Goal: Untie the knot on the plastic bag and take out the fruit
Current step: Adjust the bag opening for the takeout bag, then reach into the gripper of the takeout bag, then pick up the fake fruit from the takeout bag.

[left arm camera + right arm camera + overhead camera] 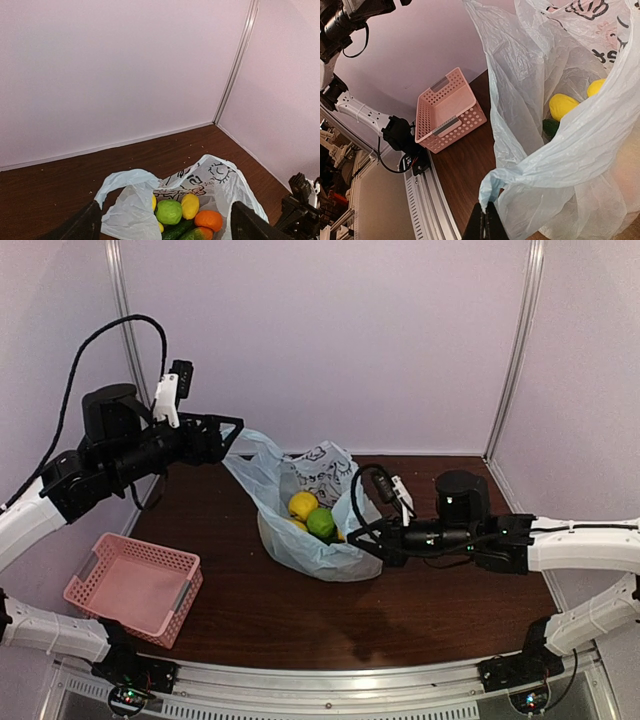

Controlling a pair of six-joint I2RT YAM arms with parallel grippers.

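**Task status: bag opened, contents not yet removed.** The bag (310,552) stands on the table (250,615) with its mouth spread wide. No knot shows in any view, so the untying step appears to be done. The fruit (170,212) lies inside, at the bottom of the bag. The left wrist view shows yellow, green and orange pieces and 1 dark green cucumber-like piece packed together. No piece is seen outside the bag, so removal appears not yet begun and makes up the whole of what is left. A pink basket (150,548) sits well apart from the bag, at the table's left side.

**Right claw** (484,227): fully closed, pinching a twisted strip of the bag's rim and drawing the near-right side of the mouth outward.

**Left claw** (233,438): jaws set wide apart, raised beside the bag's upper left flap and gripping nothing. Whether a finger touches the plastic cannot be told. It looks free to reach down into the open mouth.
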